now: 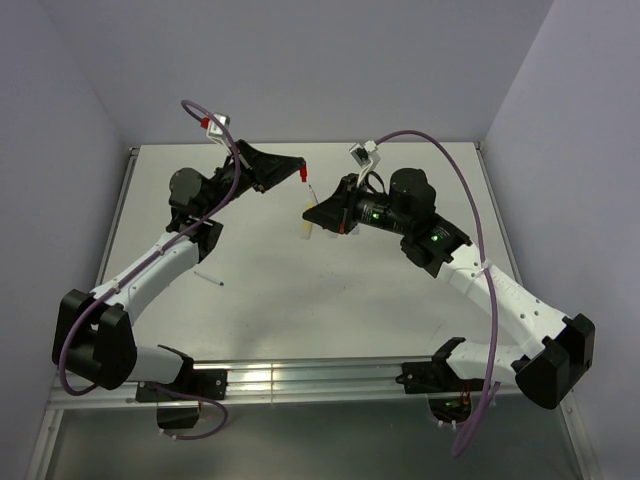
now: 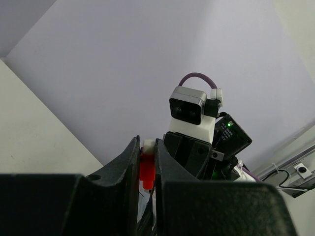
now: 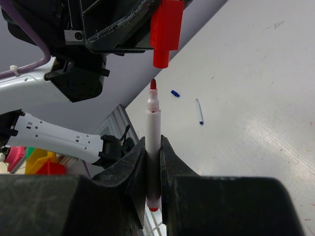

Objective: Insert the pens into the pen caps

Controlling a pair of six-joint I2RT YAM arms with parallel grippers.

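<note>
My left gripper (image 1: 297, 167) is shut on a red pen cap (image 1: 302, 176), held up in the air; in the left wrist view the cap (image 2: 146, 169) sits pinched between the jaws. My right gripper (image 1: 337, 212) is shut on a thin white pen (image 1: 313, 193) with a red tip. In the right wrist view that pen (image 3: 153, 125) stands upright between the jaws of my right gripper (image 3: 153, 150). Its tip is just below the open end of the red cap (image 3: 165, 29), with a small gap between them.
A thin white pen with a blue tip (image 1: 208, 277) (image 3: 199, 112) lies on the table at the left, and a tiny dark-blue cap (image 3: 174, 93) lies near it. A yellow marker (image 1: 305, 228) lies under my right gripper. Walls close in the table on three sides.
</note>
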